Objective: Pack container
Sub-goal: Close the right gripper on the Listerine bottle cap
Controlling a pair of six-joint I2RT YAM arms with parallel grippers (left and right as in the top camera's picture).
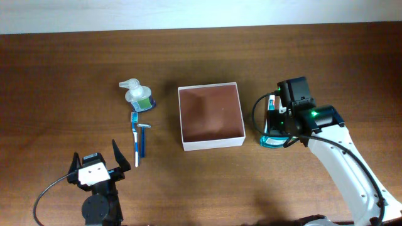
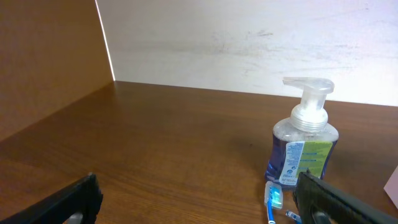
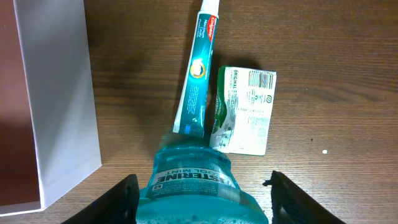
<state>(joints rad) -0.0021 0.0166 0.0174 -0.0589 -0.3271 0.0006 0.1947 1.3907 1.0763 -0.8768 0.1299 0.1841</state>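
Teal mouthwash bottle (image 3: 186, 194) fills the bottom of the right wrist view, straddled by the right gripper (image 3: 204, 182), its jaws part open and not visibly clamping. The container (image 1: 210, 116) sits mid-frame overhead, nothing inside, just left of that bottle, so the right arm is nearer. The left gripper (image 1: 96, 158), lower left, gapes with nothing held.

Left gripper (image 1: 96, 156) at 7 o'clock of table, level, fingers pointing toward 12, jaws spread wide. Right arm (image 1: 342, 163) enters from 5 o'clock, white link angled toward 10. Right gripper (image 3: 205, 199) at 3 o'clock, aimed downward, jaws part open.
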